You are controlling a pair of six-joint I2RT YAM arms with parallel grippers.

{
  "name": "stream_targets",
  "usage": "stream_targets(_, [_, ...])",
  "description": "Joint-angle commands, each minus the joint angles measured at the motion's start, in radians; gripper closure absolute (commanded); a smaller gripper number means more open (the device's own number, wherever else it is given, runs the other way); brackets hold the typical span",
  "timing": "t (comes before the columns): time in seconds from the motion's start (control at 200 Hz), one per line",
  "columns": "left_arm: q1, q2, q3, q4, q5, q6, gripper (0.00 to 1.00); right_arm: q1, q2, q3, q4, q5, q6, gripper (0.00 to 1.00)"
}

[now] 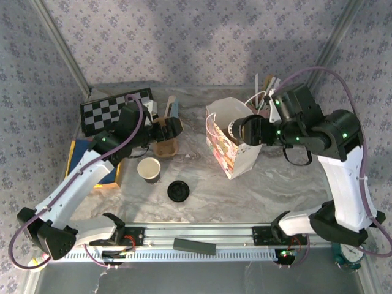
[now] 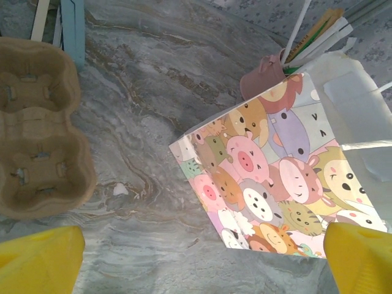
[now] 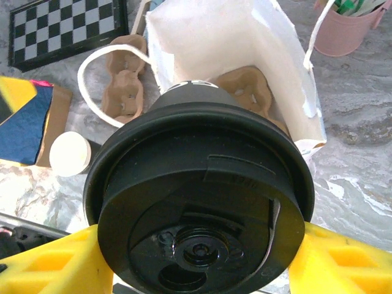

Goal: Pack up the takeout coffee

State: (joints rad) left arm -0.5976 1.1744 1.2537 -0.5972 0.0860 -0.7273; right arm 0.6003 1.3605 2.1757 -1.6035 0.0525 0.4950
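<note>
At bag [image 1: 236, 158] mouth, takeout coffee [image 3: 199, 208] in grip of right end effector [image 1: 243, 130]; carrier [image 3: 248, 89] inside; left end effector [image 2: 199, 260] wide.

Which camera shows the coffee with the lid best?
The right wrist view. The coffee looks huge there, black lid up close, gripped between the yellow fingers, with the open bag behind it. The top view shows it small and dark at the bag's mouth. The left wrist view faces the bag's cartoon side.
</note>
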Motion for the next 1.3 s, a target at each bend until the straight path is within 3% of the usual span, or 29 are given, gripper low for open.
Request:
stream_targets(0.0, [-0.014,-0.004,0.006,0.040,0.007,-0.009,0.00,-0.063,0.044,0.019,-0.041,-0.057,-0.052,0.35])
stream_targets(0.205, [-0.031,-0.007,0.000,0.036,0.013,0.011,0.00,-0.145,0.164,0.035,-0.057,-0.093,-0.113,0.35])
stream_targets(0.53, [-0.030,-0.035,-0.035,0.027,0.006,0.053,0.00,-0.161,0.377,0.102,-0.149,-0.057,-0.186,0.35])
stream_targets(1.294, [-0.012,0.014,-0.040,0.067,0.063,0.121,0.00,-0.114,0.500,-0.068,-0.170,0.033,-0.176,0.34])
